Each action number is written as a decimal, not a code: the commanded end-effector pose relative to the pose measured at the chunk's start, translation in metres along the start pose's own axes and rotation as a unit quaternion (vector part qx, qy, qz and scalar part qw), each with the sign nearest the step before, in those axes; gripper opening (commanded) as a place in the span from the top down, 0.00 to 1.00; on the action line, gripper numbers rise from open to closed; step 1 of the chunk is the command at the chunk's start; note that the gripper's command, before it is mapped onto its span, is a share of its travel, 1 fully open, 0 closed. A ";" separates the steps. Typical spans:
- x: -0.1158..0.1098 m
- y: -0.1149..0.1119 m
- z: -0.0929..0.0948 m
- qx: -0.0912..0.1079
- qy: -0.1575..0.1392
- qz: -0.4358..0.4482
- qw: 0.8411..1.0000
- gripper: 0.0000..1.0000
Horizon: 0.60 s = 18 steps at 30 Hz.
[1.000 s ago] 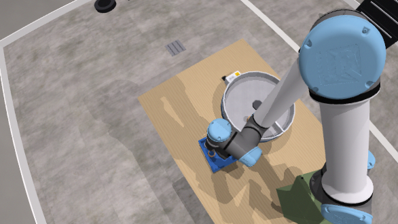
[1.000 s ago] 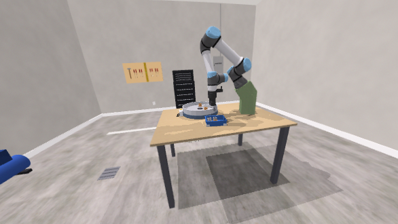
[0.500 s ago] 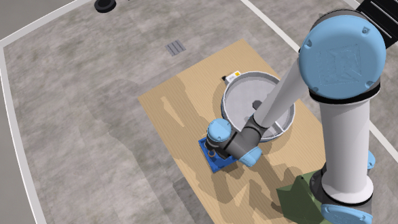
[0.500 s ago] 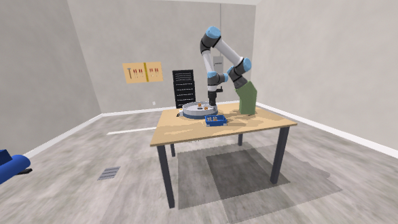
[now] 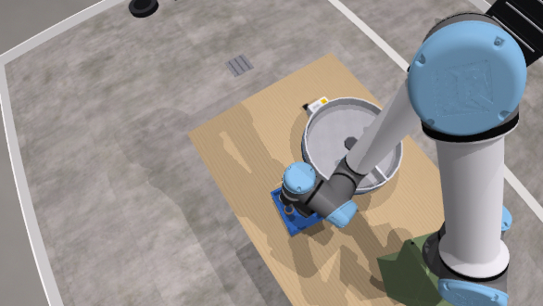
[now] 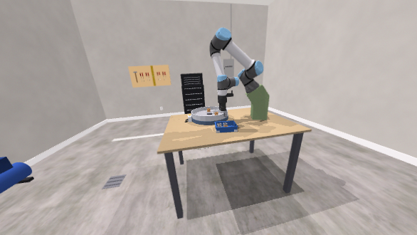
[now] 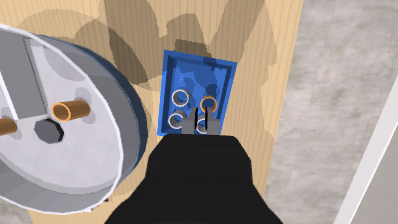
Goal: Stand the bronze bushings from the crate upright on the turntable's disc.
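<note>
The blue crate sits on the table beside the turntable. In it one bronze bushing stands upright, next to steel bushings; a third steel one is partly hidden by my fingers. My gripper hangs above the crate, fingers a little apart with nothing between them. Two bronze bushings stand upright on the disc near the dark hub.
A grey raised strip crosses the disc. A green block stands by the arm's base. A small box sits behind the turntable. The table edge runs close to the crate's right.
</note>
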<state>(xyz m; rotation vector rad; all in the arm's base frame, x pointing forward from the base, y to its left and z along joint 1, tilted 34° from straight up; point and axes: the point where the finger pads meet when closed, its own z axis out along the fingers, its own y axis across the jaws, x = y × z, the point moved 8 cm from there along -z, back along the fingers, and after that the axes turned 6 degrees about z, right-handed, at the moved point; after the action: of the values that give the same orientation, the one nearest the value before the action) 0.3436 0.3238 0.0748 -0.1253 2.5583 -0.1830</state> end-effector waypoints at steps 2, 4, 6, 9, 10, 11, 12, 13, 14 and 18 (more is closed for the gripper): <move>-0.002 0.000 -0.001 -0.001 -0.002 0.000 1.000 0.64; -0.001 0.000 0.001 0.000 -0.001 0.000 1.000 0.64; -0.002 0.000 0.004 0.000 -0.001 0.001 1.000 0.64; -0.002 0.000 0.008 -0.001 -0.001 0.001 1.000 0.64; -0.002 0.000 0.008 -0.001 -0.001 0.001 1.000 0.64; -0.002 0.000 0.011 -0.001 -0.001 0.001 1.000 0.64; -0.002 0.000 0.015 -0.001 -0.001 0.001 1.000 0.64; -0.002 0.000 0.019 -0.001 -0.001 0.001 1.000 0.64; -0.002 0.000 0.023 -0.001 -0.001 0.001 1.000 0.64; -0.002 0.000 0.042 -0.001 -0.002 0.001 1.000 0.64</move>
<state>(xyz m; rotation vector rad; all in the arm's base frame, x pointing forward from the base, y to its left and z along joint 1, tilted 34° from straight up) 0.3538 0.3216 0.0597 -0.1248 2.5590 -0.1844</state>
